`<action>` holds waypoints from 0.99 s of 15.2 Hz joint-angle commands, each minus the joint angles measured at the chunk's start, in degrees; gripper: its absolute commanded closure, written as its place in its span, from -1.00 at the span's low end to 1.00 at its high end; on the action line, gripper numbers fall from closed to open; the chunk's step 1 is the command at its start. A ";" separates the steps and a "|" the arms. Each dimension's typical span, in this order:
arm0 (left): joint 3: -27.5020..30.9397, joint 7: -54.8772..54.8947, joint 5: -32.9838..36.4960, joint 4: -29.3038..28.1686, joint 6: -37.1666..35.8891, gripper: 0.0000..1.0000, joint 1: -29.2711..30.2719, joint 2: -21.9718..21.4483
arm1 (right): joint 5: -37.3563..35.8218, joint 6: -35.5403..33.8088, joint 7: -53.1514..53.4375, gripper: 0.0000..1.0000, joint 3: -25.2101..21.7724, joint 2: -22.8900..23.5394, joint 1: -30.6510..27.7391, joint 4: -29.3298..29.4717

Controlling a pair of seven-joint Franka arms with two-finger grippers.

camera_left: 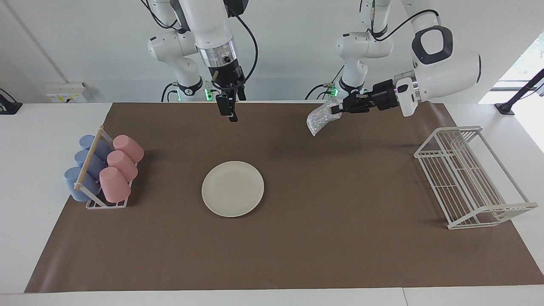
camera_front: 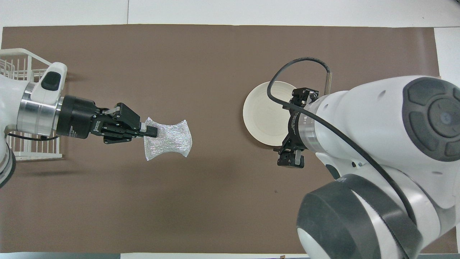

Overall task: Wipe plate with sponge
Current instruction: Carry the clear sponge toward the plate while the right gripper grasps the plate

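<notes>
**Inspector:** What is the surface showing?

**Assistant:** A brown mat (camera_left: pixel 297 238) is covering the white table (camera_left: pixel 25 170), with a plain white wall (camera_left: pixel 289 42) standing at the robots' end. The plate (camera_left: pixel 233 188) is lying flat on the mat. Taking it as the landmark: a cup rack (camera_left: pixel 102 170) with pink and blue cups is sitting toward the right arm's end, and a white wire rack (camera_left: pixel 467 178) is standing well apart toward the left arm's end.

**Inspector:** And the pincers?

**Assistant:** The left gripper (camera_left: pixel 336 109) is clenching one edge of the sponge (camera_left: pixel 319 120), which is hanging in the air over bare mat between plate and wire rack. The right gripper (camera_left: pixel 230 114) is waiting in the air, apparently over the mat just robot-side of the plate; its fingers seem parted, touching nothing.
</notes>
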 commanded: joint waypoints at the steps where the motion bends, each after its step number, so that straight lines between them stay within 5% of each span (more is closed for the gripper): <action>1: 0.16 6.83 -8.45 -7.84 2.41 1.00 -1.32 -3.06 | 0.49 2.34 1.34 -1.00 0.09 -1.21 1.05 -2.18; 7: 0.24 14.40 -22.35 -13.21 5.92 1.00 -6.68 -3.06 | 1.46 15.97 8.81 -1.00 0.27 -0.85 7.90 -7.27; 15: 0.33 16.53 -23.07 -14.10 4.52 1.00 -6.60 -2.62 | 1.55 19.30 8.99 -1.00 0.36 -1.30 12.21 -11.41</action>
